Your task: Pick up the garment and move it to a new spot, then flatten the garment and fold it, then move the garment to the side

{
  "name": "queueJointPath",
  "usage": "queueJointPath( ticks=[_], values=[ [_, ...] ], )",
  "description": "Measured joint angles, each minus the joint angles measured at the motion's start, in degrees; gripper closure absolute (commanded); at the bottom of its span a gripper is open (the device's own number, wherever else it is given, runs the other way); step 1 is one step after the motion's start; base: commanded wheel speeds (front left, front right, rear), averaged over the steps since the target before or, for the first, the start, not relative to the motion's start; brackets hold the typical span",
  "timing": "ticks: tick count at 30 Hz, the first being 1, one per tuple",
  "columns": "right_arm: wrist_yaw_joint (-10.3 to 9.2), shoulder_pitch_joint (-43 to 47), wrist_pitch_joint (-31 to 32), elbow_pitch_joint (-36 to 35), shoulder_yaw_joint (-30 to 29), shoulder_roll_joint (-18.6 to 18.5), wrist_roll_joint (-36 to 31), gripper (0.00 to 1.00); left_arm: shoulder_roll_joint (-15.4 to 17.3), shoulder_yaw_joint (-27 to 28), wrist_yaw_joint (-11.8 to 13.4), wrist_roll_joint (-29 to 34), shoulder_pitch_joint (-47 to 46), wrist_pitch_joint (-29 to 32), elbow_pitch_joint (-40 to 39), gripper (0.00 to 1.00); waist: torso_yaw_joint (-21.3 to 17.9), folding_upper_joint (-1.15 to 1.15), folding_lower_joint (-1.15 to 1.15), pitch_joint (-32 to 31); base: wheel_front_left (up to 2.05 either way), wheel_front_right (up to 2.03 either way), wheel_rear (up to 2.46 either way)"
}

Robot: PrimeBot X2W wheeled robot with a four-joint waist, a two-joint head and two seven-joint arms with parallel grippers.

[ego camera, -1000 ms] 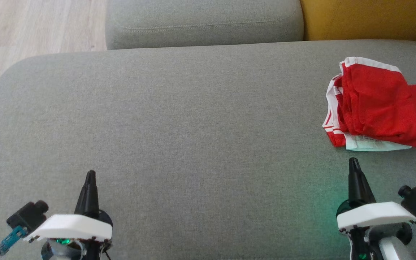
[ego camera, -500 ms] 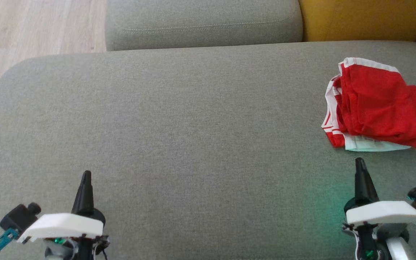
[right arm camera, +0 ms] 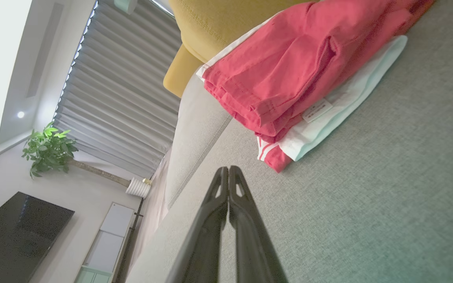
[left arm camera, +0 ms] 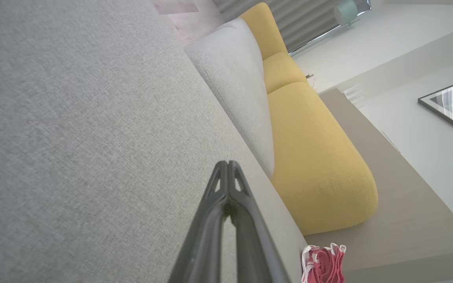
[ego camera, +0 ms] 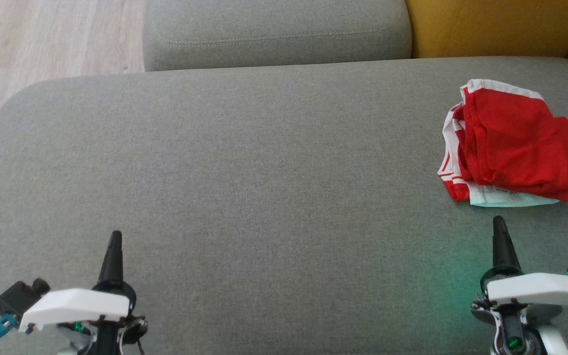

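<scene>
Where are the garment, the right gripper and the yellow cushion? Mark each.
garment (ego camera: 515,143), head view, middle of the red fabric.
right gripper (ego camera: 499,223), head view, tip of its shut fingers.
yellow cushion (ego camera: 496,24), head view, its front face.

Head view: even, soft daylight across the grey sofa seat. No hard shadows, and the weave is sharp at centre. A green glow tints the seat just left of the right tool.

Right wrist view: overexposed white area at upper left, with one small lamp lit beside it. A green cast lies over the seat at lower right.

Left wrist view: glare streaks on a framed picture.

Both wrist views are tilted and bend straight lines toward the edges. The nearest foreground at the bottom edge is soft.
</scene>
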Motion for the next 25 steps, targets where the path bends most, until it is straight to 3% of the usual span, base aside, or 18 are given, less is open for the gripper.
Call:
queueJointPath(
  ticks=[25],
  values=[
    [0.00, -0.4, 4.0, -0.9, -2.4, 0.0, 17.1, 1.00, 0.0, 2.3, -1.5, -15.0, -1.5, 4.2, 1.1, 1.00, -0.2, 0.00, 0.00, -0.4, 0.00, 0.00, 0.00]
  ],
)
